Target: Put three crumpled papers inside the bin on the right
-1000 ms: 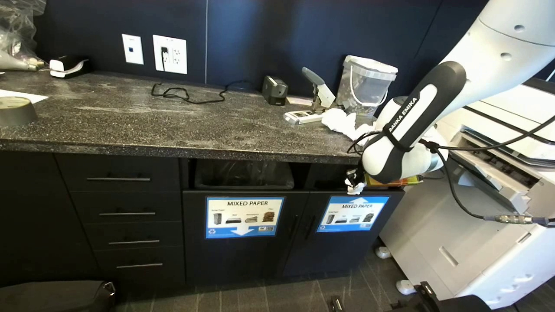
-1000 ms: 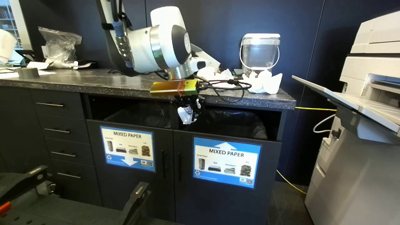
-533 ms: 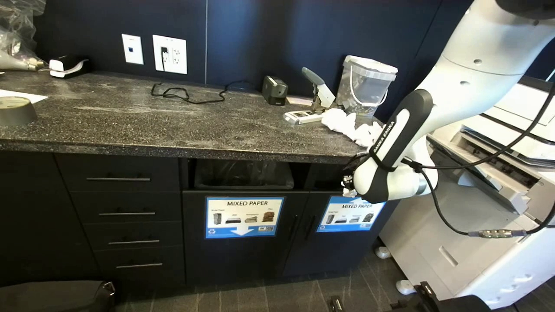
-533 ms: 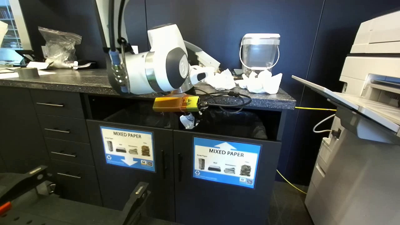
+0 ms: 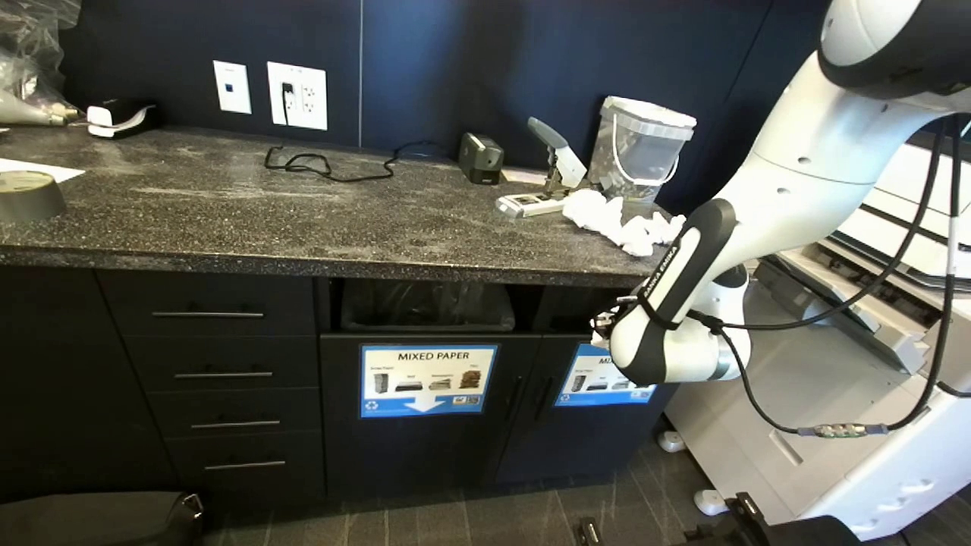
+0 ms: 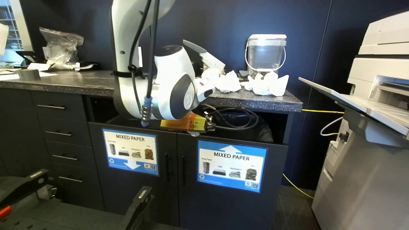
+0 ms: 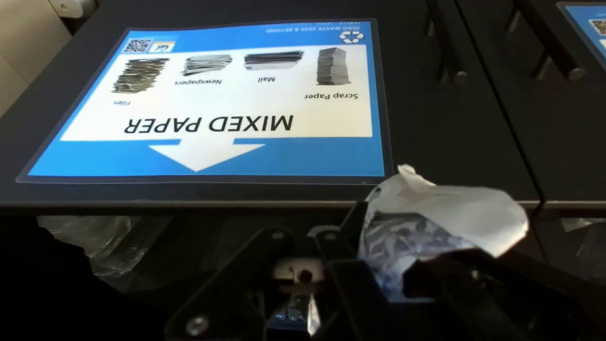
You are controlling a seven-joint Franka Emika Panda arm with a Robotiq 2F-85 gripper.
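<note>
The arm (image 5: 789,178) is white, its cables (image 6: 153,48) and fingers (image 7: 236,284) black.

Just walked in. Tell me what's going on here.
A white-and-black robot arm has its black gripper shut on a crumpled white paper wad, near the top edge of the dark cabinet bin with the up-arrow blue-and-white sign, not yet released. More white crumpled papers lie on the dark speckled countertop, near a translucent plastic bucket.

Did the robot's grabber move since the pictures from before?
Yes, down and toward the picture's left. In an exterior view, the gripper is lower below the counter than a second ago.
</note>
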